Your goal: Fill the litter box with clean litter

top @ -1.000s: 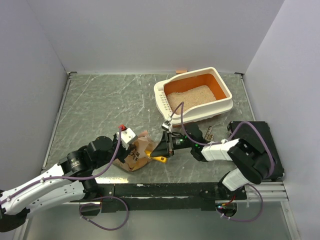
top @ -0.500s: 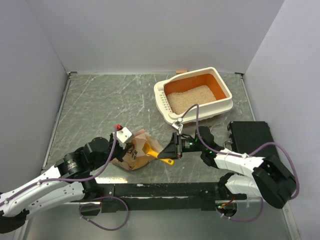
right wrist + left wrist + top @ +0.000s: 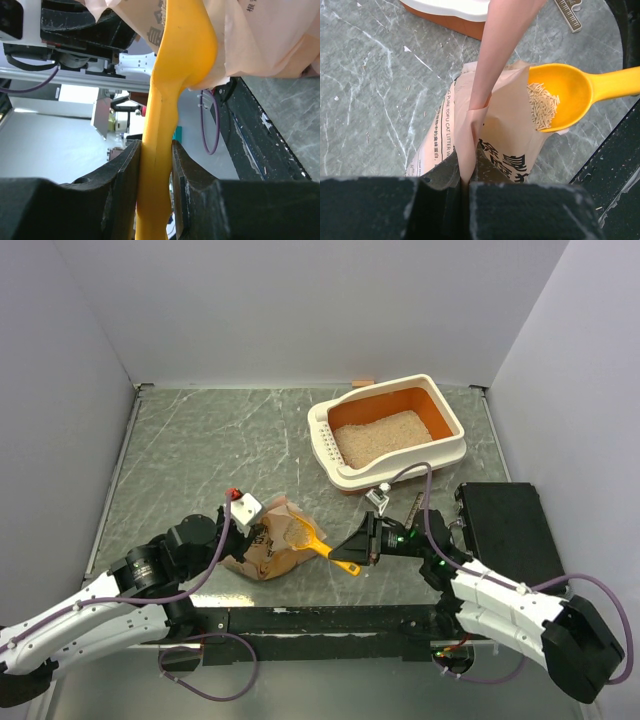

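Note:
The cream litter box [image 3: 455, 448] with its orange inside stands at the back right, and pale clean litter [image 3: 381, 435] covers its floor. A crinkled tan paper bag [image 3: 268, 548] lies at the front centre. My left gripper [image 3: 252, 528] is shut on the bag's upper edge [image 3: 479, 100], its fingertips [image 3: 447, 175] pinching the paper. My right gripper [image 3: 362, 546] is shut on the handle of a yellow scoop [image 3: 318, 542]. The scoop's bowl [image 3: 570, 87] sits at the bag's mouth with a little litter [image 3: 542, 105] in it. In the right wrist view the handle [image 3: 167, 95] runs between both fingers.
A flat black box [image 3: 508, 525] lies at the right, beside my right arm. A small metal ruler-like piece [image 3: 417, 506] lies between it and the litter box. The black front rail [image 3: 330, 620] runs in front of the bag. White walls close three sides.
My right gripper has drawn back to the right. The scoop's bowl has come up out of the bag's mouth and now holds some litter. The left gripper keeps its hold.

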Motion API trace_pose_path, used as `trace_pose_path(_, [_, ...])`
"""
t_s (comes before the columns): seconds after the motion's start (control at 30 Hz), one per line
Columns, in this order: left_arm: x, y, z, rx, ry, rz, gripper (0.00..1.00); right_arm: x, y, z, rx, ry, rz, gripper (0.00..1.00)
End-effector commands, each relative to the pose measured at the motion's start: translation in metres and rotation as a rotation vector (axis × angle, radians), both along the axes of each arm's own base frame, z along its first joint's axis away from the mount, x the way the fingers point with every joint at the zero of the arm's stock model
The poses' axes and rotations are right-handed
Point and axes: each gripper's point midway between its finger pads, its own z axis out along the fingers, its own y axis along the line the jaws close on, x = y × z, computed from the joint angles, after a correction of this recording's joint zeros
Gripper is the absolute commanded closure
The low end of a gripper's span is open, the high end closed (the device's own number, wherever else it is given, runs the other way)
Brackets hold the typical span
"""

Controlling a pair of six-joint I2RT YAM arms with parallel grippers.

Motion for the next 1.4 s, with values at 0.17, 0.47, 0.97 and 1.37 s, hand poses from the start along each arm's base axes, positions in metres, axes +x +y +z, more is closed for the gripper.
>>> trace_pose_path(0.17, [0.009,-0.007,0.041,-0.140,-0.087,0.026,0.99,0.001,-0.010,0.028,0.079,-0.035,-0.081,1.00])
trace_pose_path(0.47, [0.017,0.008,0.050,-0.161,-0.116,0.123,0.99,-0.001,-0.016,0.030,0.066,-0.036,-0.106,1.00])
trace_pose_path(0.97, [0.020,0.025,0.066,-0.221,-0.158,0.189,0.99,0.029,-0.031,0.045,0.078,-0.059,-0.326,1.00])
trace_pose_path(1.37, [0.018,0.025,0.070,-0.238,-0.169,0.178,0.99,0.089,-0.049,0.085,0.118,-0.073,-0.614,1.00])
